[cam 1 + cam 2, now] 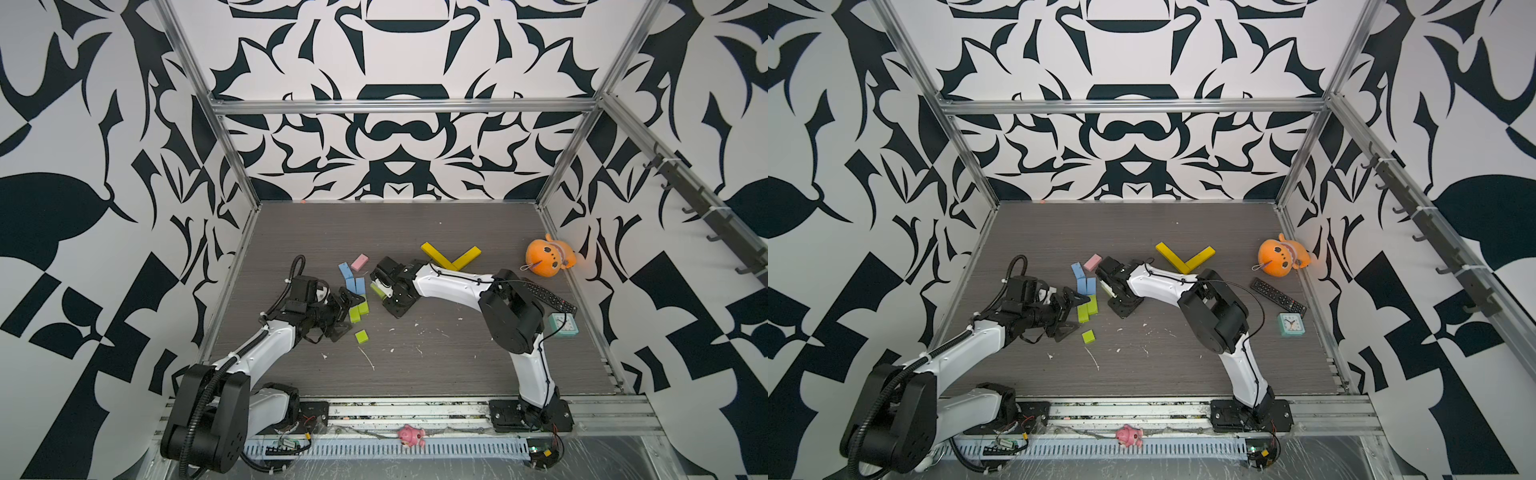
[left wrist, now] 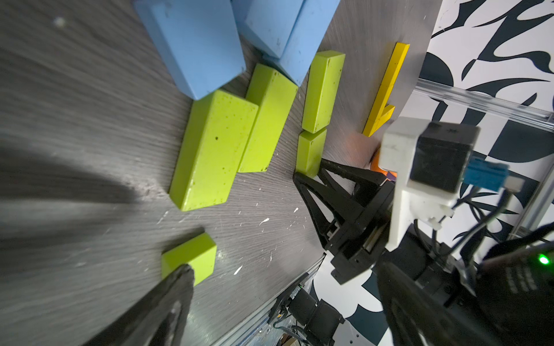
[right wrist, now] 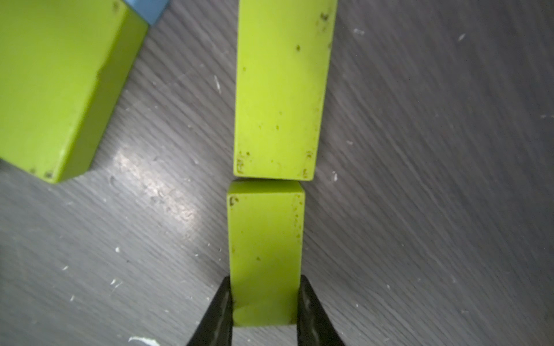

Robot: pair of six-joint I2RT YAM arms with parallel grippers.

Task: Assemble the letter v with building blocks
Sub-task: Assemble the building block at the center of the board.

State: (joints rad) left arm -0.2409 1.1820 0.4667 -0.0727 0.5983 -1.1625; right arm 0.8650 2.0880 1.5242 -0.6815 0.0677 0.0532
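Observation:
My right gripper is shut on the end of a short lime green block, low over the table. That block's far end nearly touches a longer lime block. In a top view the right gripper is left of the yellow V, which two yellow blocks form. My left gripper is open beside a lime pair, holding nothing. One fingertip overlaps a small lime block. Blue blocks and a pink block lie behind.
An orange plush toy sits by the right wall. A black remote and a teal clock lie near the right arm's elbow. A pink toy rests on the front rail. White flecks dot the grey table.

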